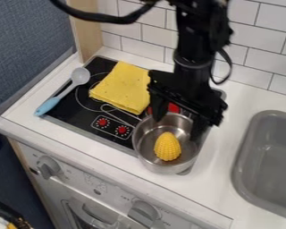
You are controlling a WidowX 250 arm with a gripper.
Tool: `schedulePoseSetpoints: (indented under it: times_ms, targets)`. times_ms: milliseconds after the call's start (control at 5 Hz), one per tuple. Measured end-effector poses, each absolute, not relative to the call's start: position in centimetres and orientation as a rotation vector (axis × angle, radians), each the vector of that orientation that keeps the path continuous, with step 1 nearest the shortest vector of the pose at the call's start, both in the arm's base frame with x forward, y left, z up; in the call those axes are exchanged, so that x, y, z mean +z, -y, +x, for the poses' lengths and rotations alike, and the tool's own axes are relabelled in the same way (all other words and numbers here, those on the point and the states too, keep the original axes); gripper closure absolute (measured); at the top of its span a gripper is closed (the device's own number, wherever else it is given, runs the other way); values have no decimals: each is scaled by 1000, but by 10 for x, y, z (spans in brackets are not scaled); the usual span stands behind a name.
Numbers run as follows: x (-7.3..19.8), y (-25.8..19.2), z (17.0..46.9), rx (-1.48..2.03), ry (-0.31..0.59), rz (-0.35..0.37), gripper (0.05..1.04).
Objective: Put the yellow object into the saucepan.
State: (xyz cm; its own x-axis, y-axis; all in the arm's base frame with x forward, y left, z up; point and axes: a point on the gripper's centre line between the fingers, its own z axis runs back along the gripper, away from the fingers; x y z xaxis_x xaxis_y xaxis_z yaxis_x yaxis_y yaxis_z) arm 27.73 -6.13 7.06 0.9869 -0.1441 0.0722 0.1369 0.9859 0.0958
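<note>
A white-tiled wall [154, 36] closes off the far side of the white bench [224, 172], and a blue-grey panel [23, 42] stands at the left. The black arm [196, 40] comes down from the far edge, and its hand [178, 128] hangs over the far part of the saucepan, its two fingers spread wide with nothing between them. The hand hides part of the pan's far and right rim; whether the fingertips dip below that rim, I cannot tell. A grey sink [246, 172] is set into the bench at the right, well apart from the pan. The black cooktop [65, 109] lies to the left, and the metal saucepan [154, 166] is at its near right corner. The folded yellow cloth [121, 87] covers the far middle of the cooktop, near the pan's far left side. Farther left, a spoon [63, 94] with a blue handle and a grey bowl lies slantwise over the cooktop's edge, its handle end pointing near and left. The yellow object [167, 146], shaped like a stubby corn cob, is inside the saucepan, toward the near side, narrower end up and far. Two small red knobs [122, 129] sit left of the pan.
</note>
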Motion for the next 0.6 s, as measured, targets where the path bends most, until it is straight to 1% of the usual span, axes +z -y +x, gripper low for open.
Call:
schedulePoseSetpoints:
  times_ms: [600]
  targets:
    - [71,61,278,-135,81,93,83]
